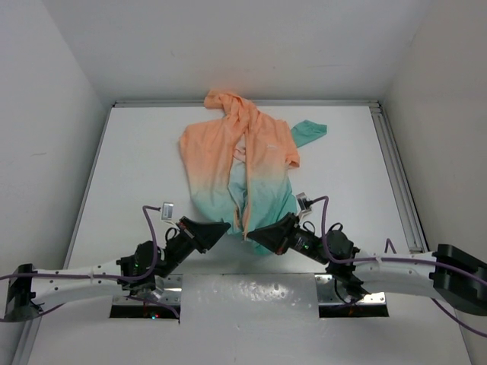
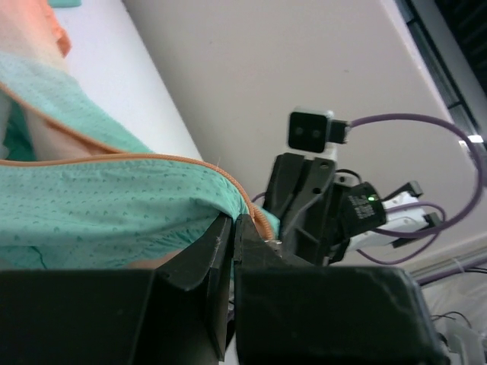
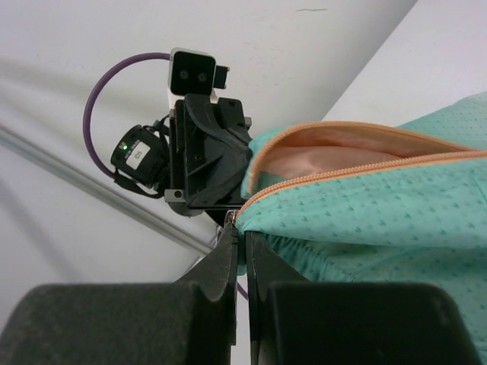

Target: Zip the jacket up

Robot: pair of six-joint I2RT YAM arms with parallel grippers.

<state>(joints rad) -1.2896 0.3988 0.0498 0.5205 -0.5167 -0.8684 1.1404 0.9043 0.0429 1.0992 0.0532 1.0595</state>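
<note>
The jacket [image 1: 240, 163] lies on the white table, hood at the far side, peach-orange above and teal-green at the near hem, front open along its orange zipper [image 1: 245, 199]. My left gripper [image 1: 226, 226] is shut on the teal hem [image 2: 114, 209] beside the zipper's bottom end. My right gripper [image 1: 252, 231] is shut on the other hem corner [image 3: 365, 205], right at the orange zipper tape [image 3: 342, 173]. The two grippers face each other closely. In the left wrist view my gripper [image 2: 233, 220] pinches cloth; in the right wrist view my gripper [image 3: 242, 232] does too.
A teal cuff [image 1: 310, 131] of one sleeve sticks out at the jacket's far right. A metal rail [image 1: 396, 175] runs along the table's right side. White walls enclose the table on three sides.
</note>
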